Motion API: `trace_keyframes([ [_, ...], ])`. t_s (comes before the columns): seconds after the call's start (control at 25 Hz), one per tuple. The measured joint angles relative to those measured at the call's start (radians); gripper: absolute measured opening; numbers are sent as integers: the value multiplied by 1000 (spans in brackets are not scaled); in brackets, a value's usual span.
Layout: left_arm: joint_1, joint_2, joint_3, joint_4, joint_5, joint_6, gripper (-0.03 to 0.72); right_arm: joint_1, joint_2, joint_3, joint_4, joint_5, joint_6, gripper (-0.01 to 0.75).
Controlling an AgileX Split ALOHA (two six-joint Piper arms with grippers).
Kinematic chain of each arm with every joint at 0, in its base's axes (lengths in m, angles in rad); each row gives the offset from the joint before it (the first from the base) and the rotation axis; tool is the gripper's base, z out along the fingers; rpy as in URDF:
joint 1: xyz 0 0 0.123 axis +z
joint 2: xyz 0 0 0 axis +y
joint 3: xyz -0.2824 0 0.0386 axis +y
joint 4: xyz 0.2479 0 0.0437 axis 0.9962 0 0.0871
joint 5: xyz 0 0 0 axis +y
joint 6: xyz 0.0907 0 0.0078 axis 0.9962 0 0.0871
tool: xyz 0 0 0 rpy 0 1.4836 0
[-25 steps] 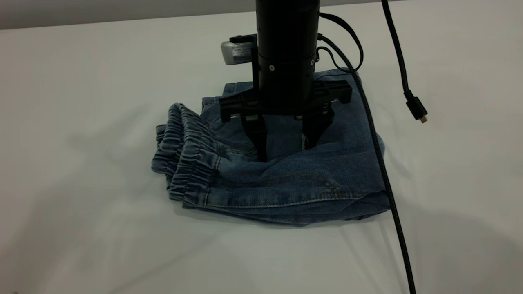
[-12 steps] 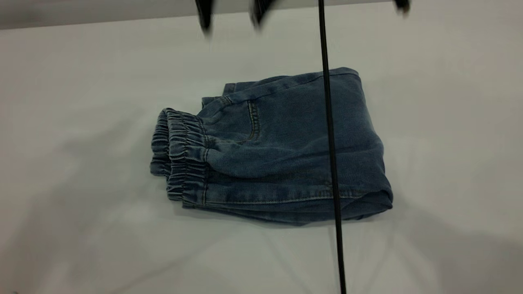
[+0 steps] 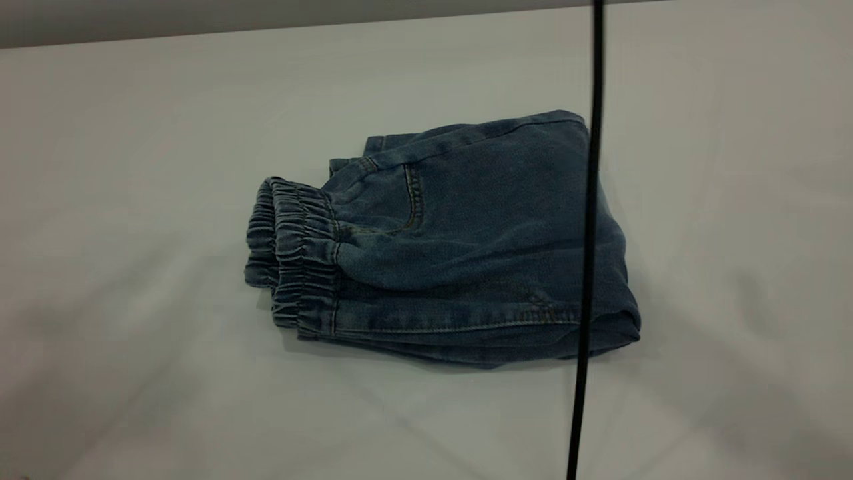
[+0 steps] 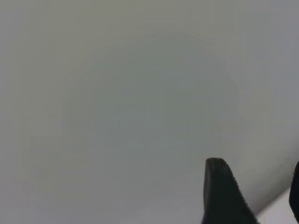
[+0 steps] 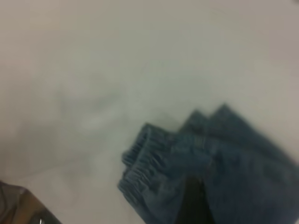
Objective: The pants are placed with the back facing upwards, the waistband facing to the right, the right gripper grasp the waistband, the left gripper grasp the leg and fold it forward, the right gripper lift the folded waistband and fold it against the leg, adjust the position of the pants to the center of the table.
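The pants point(image 3: 466, 253) lie folded into a compact bundle on the white table point(image 3: 133, 133), with a back pocket seam on top. The gathered waistband point(image 3: 293, 260) is stacked at the bundle's left end. The printed leg is hidden inside the fold. No gripper shows in the exterior view. The right wrist view looks down on the pants point(image 5: 243, 163) and waistband point(image 5: 145, 163) from well above, with a dark part of my right gripper point(image 5: 191, 205) in front of them. My left gripper point(image 4: 259, 191) is part open, raised high and pointing sideways, holding nothing.
A black cable point(image 3: 590, 200) hangs straight down in front of the right part of the pants. A shiny metallic object point(image 5: 23, 207) sits at a corner of the right wrist view. White tabletop surrounds the bundle on all sides.
The gripper that stood on the pants one second ago has risen out of the exterior view. The pants bundle has stayed in place. The hanging cable has swung to the right.
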State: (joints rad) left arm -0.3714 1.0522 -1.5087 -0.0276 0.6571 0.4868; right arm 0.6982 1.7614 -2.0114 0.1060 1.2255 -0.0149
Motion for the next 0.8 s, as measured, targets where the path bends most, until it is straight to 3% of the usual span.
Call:
trace_keyframes([
  [0.4, 0, -168, 0, -33, 503, -163, 335, 0, -430, 183, 58, 1, -25, 431],
  [0.56, 0, -228, 34, -81, 565, -253, 335, 0, -619, 310, 84, -1, -21, 431],
  [0.8, 0, -368, 211, -173, 565, -282, 335, 0, -911, 559, 73, -3, 15, 431],
])
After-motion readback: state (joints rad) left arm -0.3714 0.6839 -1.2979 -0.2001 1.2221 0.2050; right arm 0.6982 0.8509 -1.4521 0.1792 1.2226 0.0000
